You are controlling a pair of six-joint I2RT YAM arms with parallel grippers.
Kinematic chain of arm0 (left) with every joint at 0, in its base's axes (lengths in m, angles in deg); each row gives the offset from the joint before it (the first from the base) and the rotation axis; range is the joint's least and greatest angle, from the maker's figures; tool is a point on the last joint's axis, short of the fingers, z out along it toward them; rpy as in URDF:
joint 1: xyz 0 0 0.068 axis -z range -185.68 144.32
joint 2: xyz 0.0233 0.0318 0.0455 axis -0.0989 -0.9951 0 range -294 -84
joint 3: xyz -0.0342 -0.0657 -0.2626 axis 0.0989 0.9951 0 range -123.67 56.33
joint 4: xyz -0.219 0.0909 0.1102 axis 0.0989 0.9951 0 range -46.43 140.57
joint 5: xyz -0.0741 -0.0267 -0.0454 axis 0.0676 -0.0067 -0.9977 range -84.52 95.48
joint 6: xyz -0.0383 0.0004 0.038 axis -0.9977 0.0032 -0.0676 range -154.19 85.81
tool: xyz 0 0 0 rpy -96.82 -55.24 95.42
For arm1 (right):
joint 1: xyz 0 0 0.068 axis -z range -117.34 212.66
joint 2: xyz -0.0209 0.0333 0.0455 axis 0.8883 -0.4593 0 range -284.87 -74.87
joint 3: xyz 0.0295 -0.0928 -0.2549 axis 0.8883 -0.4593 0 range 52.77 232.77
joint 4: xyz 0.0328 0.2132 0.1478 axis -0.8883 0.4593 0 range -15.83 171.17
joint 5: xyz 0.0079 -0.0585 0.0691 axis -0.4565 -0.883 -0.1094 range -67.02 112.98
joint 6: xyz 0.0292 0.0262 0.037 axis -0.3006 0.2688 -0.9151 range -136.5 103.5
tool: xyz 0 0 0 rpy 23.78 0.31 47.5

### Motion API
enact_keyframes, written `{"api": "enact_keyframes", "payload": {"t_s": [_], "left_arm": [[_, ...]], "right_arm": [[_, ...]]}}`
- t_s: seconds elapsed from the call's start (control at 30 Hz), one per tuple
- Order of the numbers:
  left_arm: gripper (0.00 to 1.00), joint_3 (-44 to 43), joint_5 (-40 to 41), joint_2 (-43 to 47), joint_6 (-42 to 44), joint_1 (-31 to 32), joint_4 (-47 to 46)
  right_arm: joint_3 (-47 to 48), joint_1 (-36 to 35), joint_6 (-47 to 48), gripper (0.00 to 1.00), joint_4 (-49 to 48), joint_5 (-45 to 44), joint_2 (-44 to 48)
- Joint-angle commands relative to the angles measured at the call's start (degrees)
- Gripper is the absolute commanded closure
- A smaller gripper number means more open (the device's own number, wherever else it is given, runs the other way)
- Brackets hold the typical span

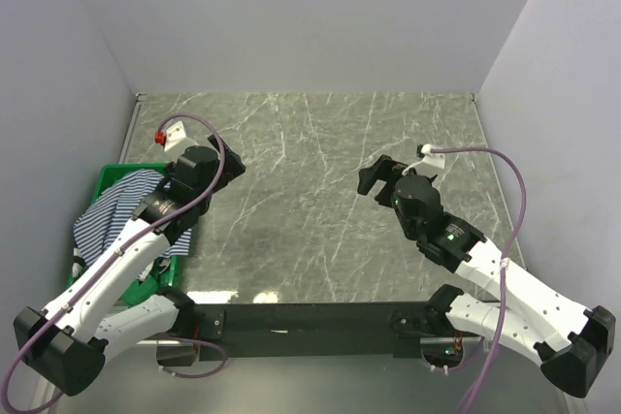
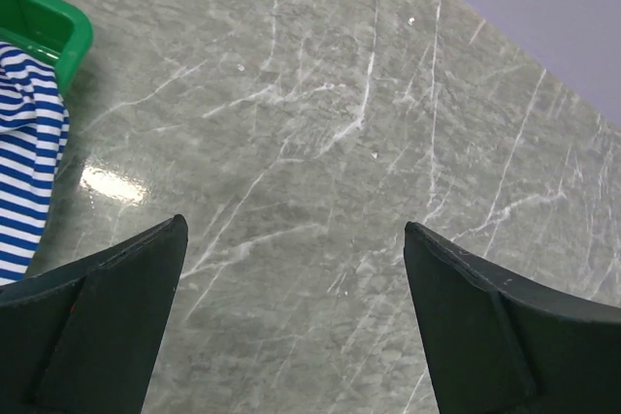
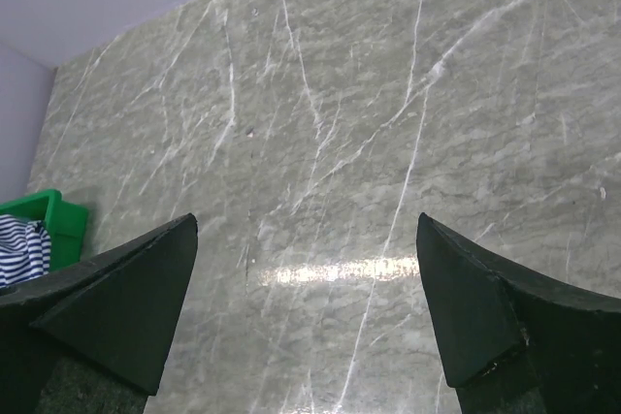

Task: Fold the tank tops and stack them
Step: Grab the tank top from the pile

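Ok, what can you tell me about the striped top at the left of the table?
The striped top is thin, soft cloth with narrow navy and white stripes. It lies crumpled and unfolded in the green bin, seemingly spilling over the bin's rim toward the table. The left arm crosses above it, hiding part; nothing grips it.

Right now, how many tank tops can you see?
1. A navy-white striped tank top spills over the edge of the green bin at the far left. More may be hidden in the bin, under that top or under the left arm.
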Motion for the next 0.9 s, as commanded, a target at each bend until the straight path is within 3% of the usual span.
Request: {"api": "enact_keyframes", "payload": {"t_s": [0.0,0.2,0.37,0.47,0.63,0.87], "left_arm": [[0.01,-0.6,3.2,0.6,-2.4,0.0,0.7],[0.01,-4.4,10.9,-1.0,-9.0,-0.3,8.1],[0.01,-10.7,14.6,-5.2,-11.8,-4.9,14.2],[0.01,-13.1,12.9,-7.6,-13.2,-15.0,17.6],[0.05,-11.5,8.3,-9.2,-11.2,-30.9,14.2],[0.09,-9.3,4.5,-20.2,-13.0,-41.2,12.1]], "right_arm": [[1.2,-0.1,0.6,0.00,-0.9,-1.4,0.3],[2.1,-0.2,1.6,0.00,0.6,0.0,-1.2],[3.1,-0.2,2.4,0.00,2.0,1.2,-3.4],[3.4,-0.2,2.5,0.00,3.0,1.8,-4.3],[2.7,-0.1,2.3,0.00,2.4,4.1,-5.3],[2.5,-0.1,2.4,0.01,1.3,6.6,-7.2]]}}
